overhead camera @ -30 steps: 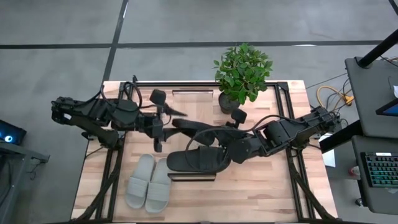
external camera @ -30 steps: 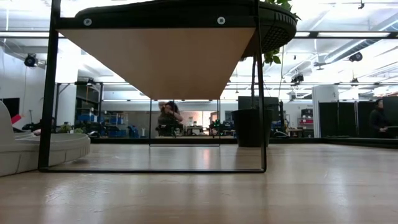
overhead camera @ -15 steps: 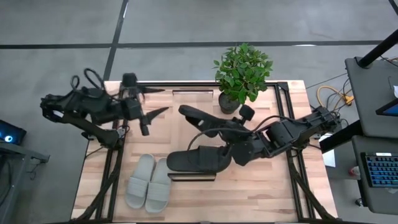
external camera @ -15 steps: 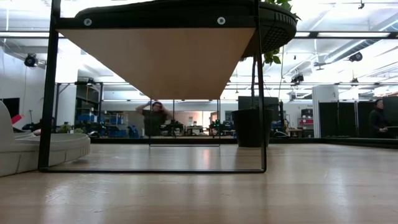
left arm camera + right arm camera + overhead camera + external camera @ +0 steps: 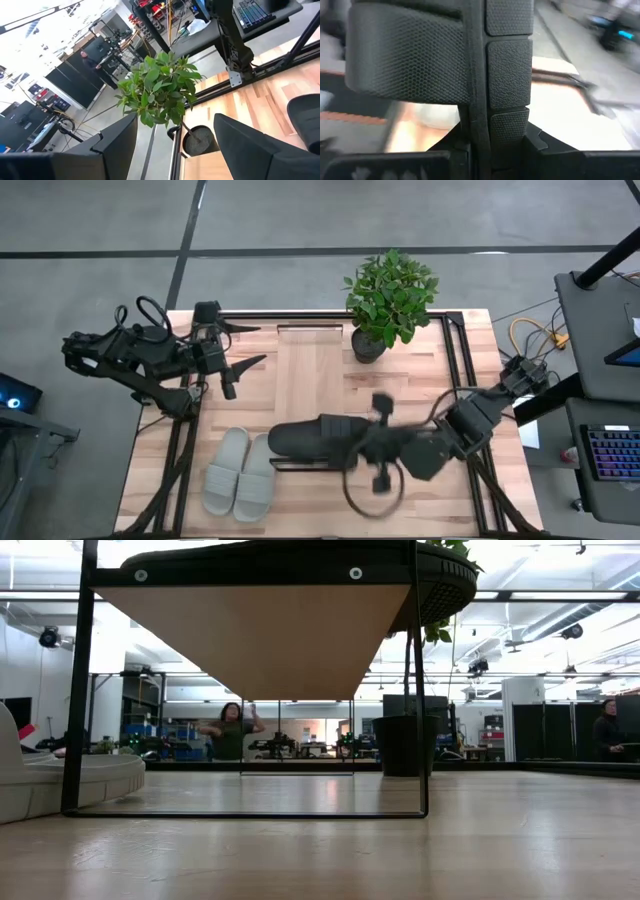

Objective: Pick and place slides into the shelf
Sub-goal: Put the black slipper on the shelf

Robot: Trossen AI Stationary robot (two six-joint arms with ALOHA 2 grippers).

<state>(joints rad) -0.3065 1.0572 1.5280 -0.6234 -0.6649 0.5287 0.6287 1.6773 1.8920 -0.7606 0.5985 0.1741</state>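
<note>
Right claw point(image 5: 378, 452) lower, gripping slide point(image 5: 440, 55)

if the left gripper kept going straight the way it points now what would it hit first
Probably the potted plant. The left gripper, open near the table's left edge, faces right across the far part of the table, and its wrist view has the plant centred between its fingers. Nothing shows in between, though depth is unclear.

A potted plant point(image 5: 389, 298) with bushy green leaves stands at the upper middle of the high view, at the far edge of the wooden table point(image 5: 320, 505). At the right edge sits a dark desk point(image 5: 598, 330) with a keyboard point(image 5: 612, 455) at lower right, and yellow cables point(image 5: 532, 332) lie on the grey floor beside it. In the low view, a person point(image 5: 231, 731) stands far back, left of centre.
</note>
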